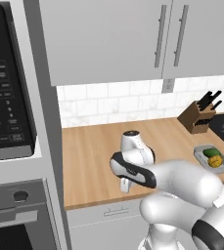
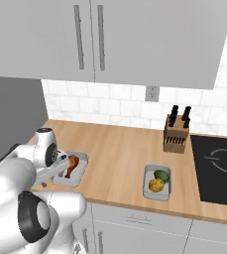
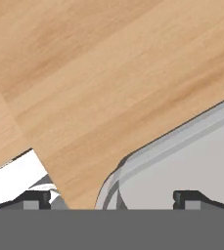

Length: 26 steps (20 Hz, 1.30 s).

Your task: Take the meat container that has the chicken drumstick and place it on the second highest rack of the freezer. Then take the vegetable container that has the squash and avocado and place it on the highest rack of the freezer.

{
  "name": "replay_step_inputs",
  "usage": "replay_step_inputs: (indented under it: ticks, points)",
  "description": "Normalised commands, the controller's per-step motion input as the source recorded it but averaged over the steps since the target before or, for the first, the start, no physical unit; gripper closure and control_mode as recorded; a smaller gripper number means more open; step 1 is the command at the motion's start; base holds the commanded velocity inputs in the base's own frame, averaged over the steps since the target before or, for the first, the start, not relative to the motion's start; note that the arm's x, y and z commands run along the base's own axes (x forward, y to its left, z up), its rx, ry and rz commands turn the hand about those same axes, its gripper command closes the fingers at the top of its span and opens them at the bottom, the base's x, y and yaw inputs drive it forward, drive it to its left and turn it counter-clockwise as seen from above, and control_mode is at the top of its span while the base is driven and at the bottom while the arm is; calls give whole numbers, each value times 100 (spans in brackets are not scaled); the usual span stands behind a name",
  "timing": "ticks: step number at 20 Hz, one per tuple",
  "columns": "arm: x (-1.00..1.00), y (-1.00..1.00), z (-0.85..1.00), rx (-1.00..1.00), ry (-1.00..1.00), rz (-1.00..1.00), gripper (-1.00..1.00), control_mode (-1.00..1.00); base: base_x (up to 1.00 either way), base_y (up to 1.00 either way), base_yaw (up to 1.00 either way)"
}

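Observation:
The meat container (image 2: pixel 80 173) is a shallow grey tray at the counter's front left, and the orange-brown chicken drumstick (image 2: pixel 71 166) lies in it. My gripper (image 2: pixel 50 179) points down at the tray's left corner. In the hand view the gripper (image 3: pixel 113 197) is open, one fingertip (image 3: pixel 191 196) over the tray floor and the other over a white surface, with the tray's rounded rim (image 3: pixel 133 161) between them. Nothing is held. The vegetable container (image 2: pixel 157 182) holds the yellow squash and green avocado (image 1: pixel 214 157) further right. The freezer and its racks are out of view.
A knife block (image 2: pixel 177 134) stands at the back of the wooden counter (image 2: pixel 120 149), beside a black cooktop (image 2: pixel 219 168). A microwave (image 1: pixel 6 97) and an oven (image 1: pixel 15 215) fill the tall column at the left. Upper cabinets (image 2: pixel 100 39) hang overhead.

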Motion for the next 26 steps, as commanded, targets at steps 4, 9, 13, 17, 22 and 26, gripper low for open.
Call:
replay_step_inputs:
  ticks: [4,9,13,17,22,26]
  points:
    - [2,-13,-29,0,-1,0,-100,-100,0,0,0]
    - [0,-16,-48,0,-9,0,-100,-100,0,0,0]
    - [2,-20,-23,2,-6,0,-100,-100,0,0,0]
    - [1,-4,-3,0,-1,0,-100,-100,0,0,0]
    - [0,0,0,0,0,0,-100,-100,0,0,0]
    - [0,0,0,0,0,0,100,-100,0,0,0]
